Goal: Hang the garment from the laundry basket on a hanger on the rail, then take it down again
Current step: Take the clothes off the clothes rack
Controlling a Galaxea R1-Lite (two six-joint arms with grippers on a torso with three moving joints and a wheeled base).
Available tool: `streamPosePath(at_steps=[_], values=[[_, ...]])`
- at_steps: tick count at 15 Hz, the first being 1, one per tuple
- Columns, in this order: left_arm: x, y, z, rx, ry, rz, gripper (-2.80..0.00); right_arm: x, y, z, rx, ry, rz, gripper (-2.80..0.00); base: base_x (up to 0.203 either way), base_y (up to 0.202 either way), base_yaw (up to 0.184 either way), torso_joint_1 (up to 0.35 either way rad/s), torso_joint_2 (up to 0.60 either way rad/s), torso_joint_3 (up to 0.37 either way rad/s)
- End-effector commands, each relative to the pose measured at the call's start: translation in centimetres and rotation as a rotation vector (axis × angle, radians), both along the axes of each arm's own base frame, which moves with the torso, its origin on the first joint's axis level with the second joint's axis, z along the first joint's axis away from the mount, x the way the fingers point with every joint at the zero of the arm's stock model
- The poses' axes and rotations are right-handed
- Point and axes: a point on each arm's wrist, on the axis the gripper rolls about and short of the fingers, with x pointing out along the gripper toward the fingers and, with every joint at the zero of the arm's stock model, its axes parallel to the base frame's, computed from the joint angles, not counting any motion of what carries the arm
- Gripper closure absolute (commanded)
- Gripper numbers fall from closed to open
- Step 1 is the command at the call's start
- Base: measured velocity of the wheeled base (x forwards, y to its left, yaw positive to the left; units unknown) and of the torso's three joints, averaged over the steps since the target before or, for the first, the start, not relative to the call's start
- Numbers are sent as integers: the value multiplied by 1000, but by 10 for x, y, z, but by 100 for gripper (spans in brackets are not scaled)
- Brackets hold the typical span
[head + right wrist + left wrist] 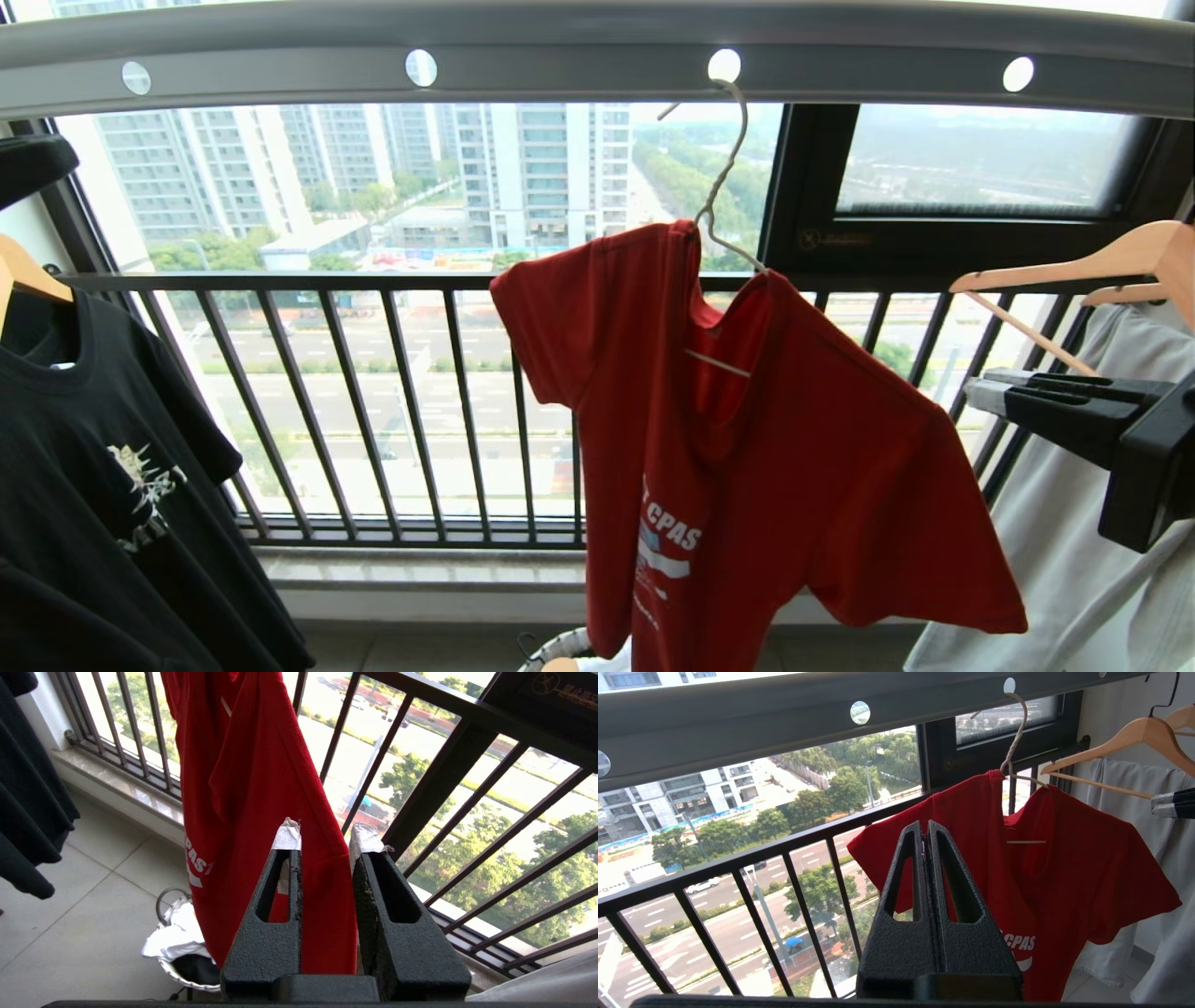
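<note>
The red T-shirt hangs on the wire hanger, hooked in 1 hole of the grey rail, with open room between the black T-shirt and the white garment. The right gripper is released, its fingers parted, beside the shirt's edge. The left gripper is clenched, holding nothing. The right wrist view shows the laundry basket partly, containing white cloth.

The red T-shirt is soft matt cloth. Its hanger is thin cream wire, hooked on a smooth grey metal rail. Neighbouring hangers are pale wood. Both claws' fingers are grainy black plastic.
</note>
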Motion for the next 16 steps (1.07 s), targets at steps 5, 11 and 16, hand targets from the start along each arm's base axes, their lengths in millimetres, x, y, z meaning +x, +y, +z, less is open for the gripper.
streamPosePath(at_steps=[5, 11, 16], values=[[4, -2, -1, 1, 11, -21, 0, 42, 28, 8, -106, 4, 56, -280, 0, 0, 0, 0, 0, 0], [7, -3, -2, 3, 21, -21, 0, 71, 46, 15, -168, -16, 99, -280, 0, 0, 0, 0, 0, 0], [7, -3, -2, 3, 21, -21, 0, 89, 59, 11, -173, 6, 129, -280, 0, 0, 0, 0, 0, 0]])
